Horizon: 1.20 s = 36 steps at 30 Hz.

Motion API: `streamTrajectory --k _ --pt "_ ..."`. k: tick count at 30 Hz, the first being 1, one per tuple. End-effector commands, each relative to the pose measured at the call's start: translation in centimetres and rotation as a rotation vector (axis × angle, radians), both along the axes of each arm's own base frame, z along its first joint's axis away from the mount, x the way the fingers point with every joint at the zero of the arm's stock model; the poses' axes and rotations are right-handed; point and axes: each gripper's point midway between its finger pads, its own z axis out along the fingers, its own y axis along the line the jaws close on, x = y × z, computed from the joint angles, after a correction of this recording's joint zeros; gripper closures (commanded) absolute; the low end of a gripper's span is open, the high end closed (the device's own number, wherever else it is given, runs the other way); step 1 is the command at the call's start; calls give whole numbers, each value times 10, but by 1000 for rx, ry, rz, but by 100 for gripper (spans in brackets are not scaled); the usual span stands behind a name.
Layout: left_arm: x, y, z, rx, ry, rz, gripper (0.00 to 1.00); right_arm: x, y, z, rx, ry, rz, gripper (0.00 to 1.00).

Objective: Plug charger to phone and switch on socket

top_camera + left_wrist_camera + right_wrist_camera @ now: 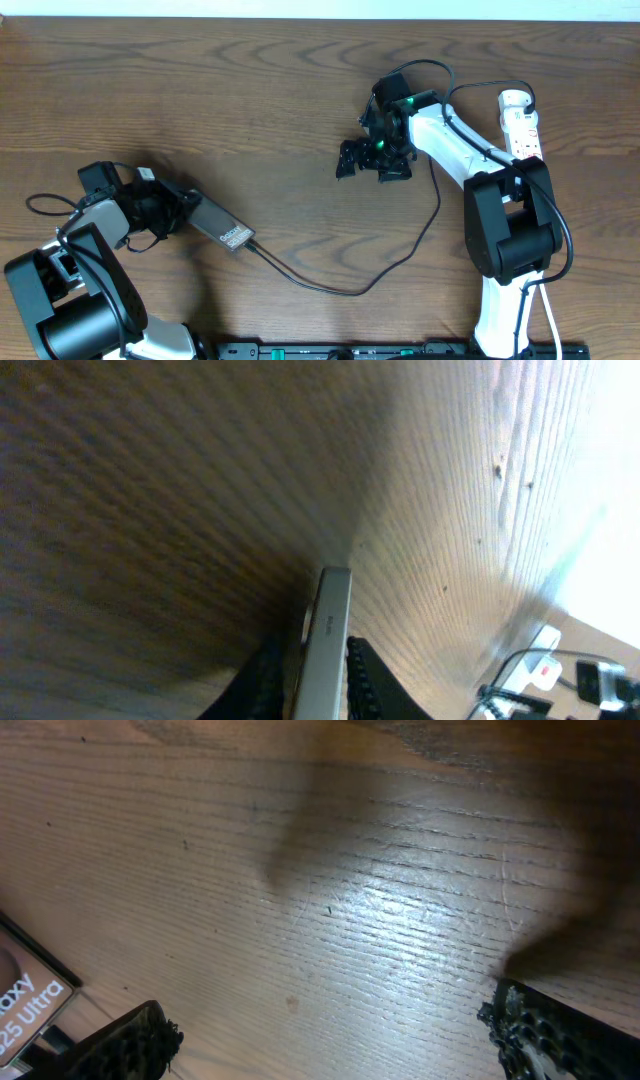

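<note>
Socket [522,125] lies right of the right tool [375,165] (jaws wide apart, empty), long axis front-to-back; left tool [180,213] straddles phone [225,230], grip unclear.

table [200,80]: brown wood grain, seen from above.
phone [222,230]: tilted on its edge at lower left, slanted, with a pale label near its right end.
charger [330,289]: we trace its black line from the phone's right end, sagging low, then climbing toward the right arm [505,220].
left gripper [183,213]: at the phone's left end; we cannot read the grip.
right gripper [372,162]: fingers spread wide over bare wood, well apart from the phone.
socket [522,125]: white strip at far right, partly hidden by the right arm.
</note>
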Motion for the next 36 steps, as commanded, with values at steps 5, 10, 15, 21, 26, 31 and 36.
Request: streamTrajectory --k 5,10,15,21,26,31,36 --pt "-12 1 -13 28 78 1 68 6 0 7 3 -19 -11 1" --pt "-18 -2 -14 16 107 0 56 6 0 7 3 -19 -11 1" --pt "-36 0 -22 41 202 8 51 6 0 7 3 -19 -11 1" --pt "-58 3 -30 77 314 13 44 6 1 7 3 -19 -7 1" --pt "-68 3 -32 89 363 12 42 5 1 7 3 -19 -5 1" --pt "-71 2 -32 82 376 10 42 5 1 7 2 -17 -5 1" --pt "-63 4 -22 92 338 13 19 4 1 7 2 -18 5 1"
